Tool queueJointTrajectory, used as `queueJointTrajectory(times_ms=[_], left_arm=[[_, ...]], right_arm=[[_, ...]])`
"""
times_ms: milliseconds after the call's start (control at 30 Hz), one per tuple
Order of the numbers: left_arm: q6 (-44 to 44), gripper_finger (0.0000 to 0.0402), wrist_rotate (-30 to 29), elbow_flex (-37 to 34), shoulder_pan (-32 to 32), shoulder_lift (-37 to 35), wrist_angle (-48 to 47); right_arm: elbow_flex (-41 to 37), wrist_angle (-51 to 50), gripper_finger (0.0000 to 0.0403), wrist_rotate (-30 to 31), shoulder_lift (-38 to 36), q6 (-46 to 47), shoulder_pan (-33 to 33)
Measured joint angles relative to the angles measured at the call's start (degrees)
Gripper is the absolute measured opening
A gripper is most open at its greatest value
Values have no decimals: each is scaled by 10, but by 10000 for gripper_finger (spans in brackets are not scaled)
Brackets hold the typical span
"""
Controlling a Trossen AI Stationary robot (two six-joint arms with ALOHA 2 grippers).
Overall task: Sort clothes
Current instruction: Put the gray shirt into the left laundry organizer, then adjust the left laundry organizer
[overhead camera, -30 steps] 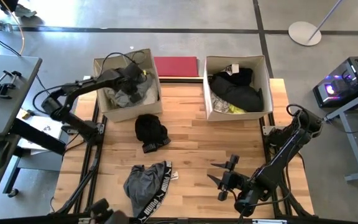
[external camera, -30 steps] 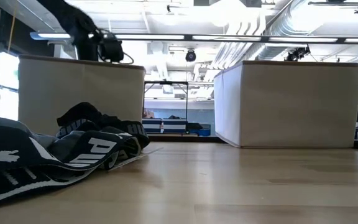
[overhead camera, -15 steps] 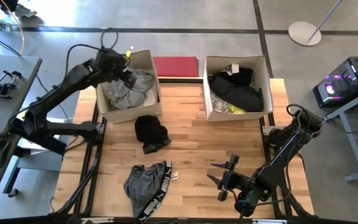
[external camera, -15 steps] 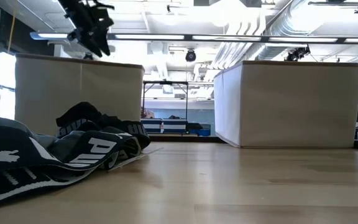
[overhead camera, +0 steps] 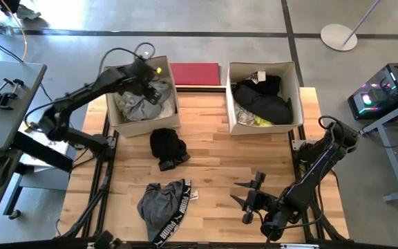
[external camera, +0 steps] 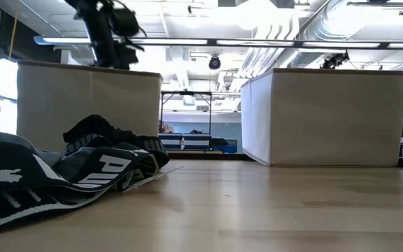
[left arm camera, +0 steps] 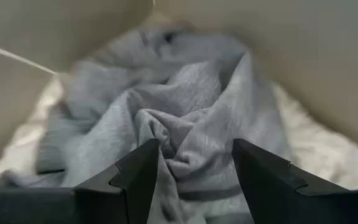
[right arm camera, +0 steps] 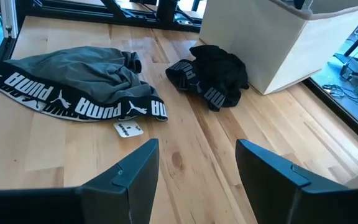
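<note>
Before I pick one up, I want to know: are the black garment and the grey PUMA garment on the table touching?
Apart. The high view shows bare wood between the black garment and the grey PUMA garment.

Overhead, table-level, two close wrist views

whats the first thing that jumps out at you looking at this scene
The left tool hangs open over the left cardboard box, right above a crumpled grey garment lying in it. On the bare wood in front lie a black garment and a grey one with a PUMA waistband. The right tool waits open near the table's front edge.
</note>
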Motion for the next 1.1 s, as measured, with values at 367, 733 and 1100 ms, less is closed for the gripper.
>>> queueJointTrajectory(times_ms=[367,733,1100], left_arm=[[22,199,-20,47,-3,44,-127],[11,165,4,93,-84,-35,-129],[-1,149,160,99,-266,-128,-4]], right_arm=[[0,-2,201,18,0,-26,-2],[0,5,201,19,0,-10,-2],[0,5,201,19,0,-26,-3]])
